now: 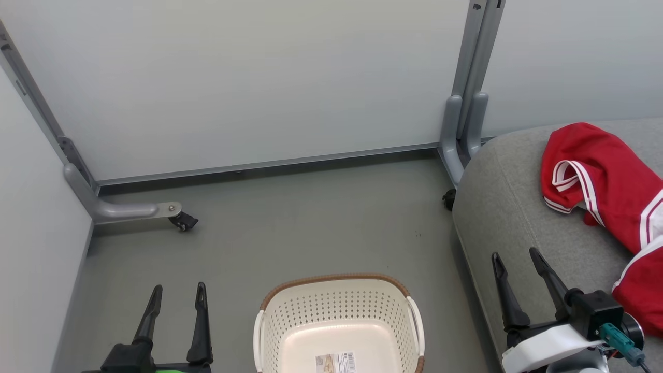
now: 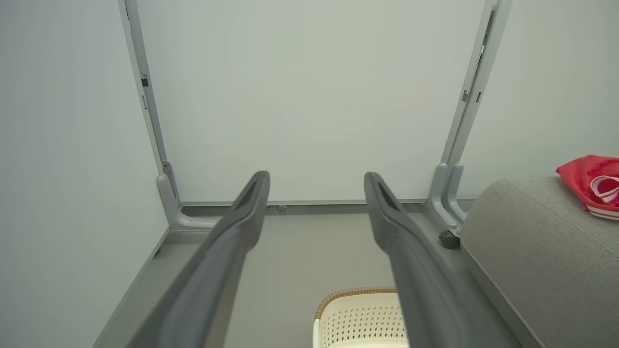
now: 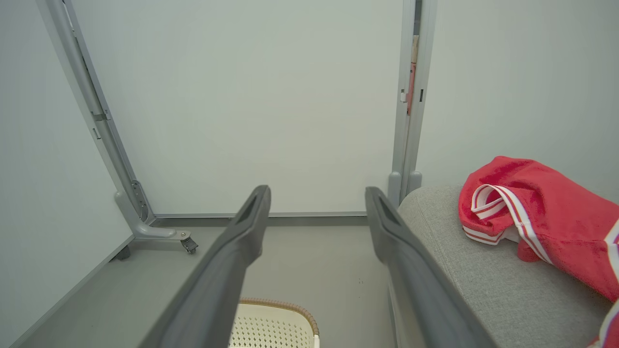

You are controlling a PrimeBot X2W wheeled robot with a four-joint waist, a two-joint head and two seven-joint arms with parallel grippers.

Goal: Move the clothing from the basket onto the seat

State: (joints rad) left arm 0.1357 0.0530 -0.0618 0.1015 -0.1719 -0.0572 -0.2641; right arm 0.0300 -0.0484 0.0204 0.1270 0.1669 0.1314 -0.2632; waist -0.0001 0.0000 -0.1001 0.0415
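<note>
**A:** Where is the clothing (image 1: 603,181) lying, counting from the basket (image 1: 334,278)?

**B:** We are seeing it to the basket's right and farther back, heaped on the seat (image 1: 513,217), well apart from the basket. The red cloth is slumping in loose folds with a white-striped hem curling over, as soft fabric does when nothing is holding it. We cannot tell whether the heap is one garment or two.

**A:** And what are we finding inside the basket?

**B:** The part of its bottom that we are seeing is showing bare plastic and a sticker (image 1: 335,361). Its near end is running off the head view's edge, so we are not vouching for that part.

**A:** How are our grippers standing?

**B:** The left gripper (image 1: 178,286) is hovering just left of the basket, its fingers spread and nothing between them. The right gripper (image 1: 515,253) is hovering to the basket's right, over the seat's edge, with its fingers parted and empty too, short of the cloth. We are judging that the task is not done yet, since the clothing on the seat is still waiting to be lifted.

**A:** Why are we thinking the basket is sitting just there?

**B:** It is standing on the floor (image 1: 311,228) between our two arms and close beside the seat, which is probably keeping each carry short.

**A:** Are we reading any writing?

**B:** The sticker is showing a dark band like a barcode, but its print is too small for us to read. We are making out no brand on the basket or the clothing.
</note>
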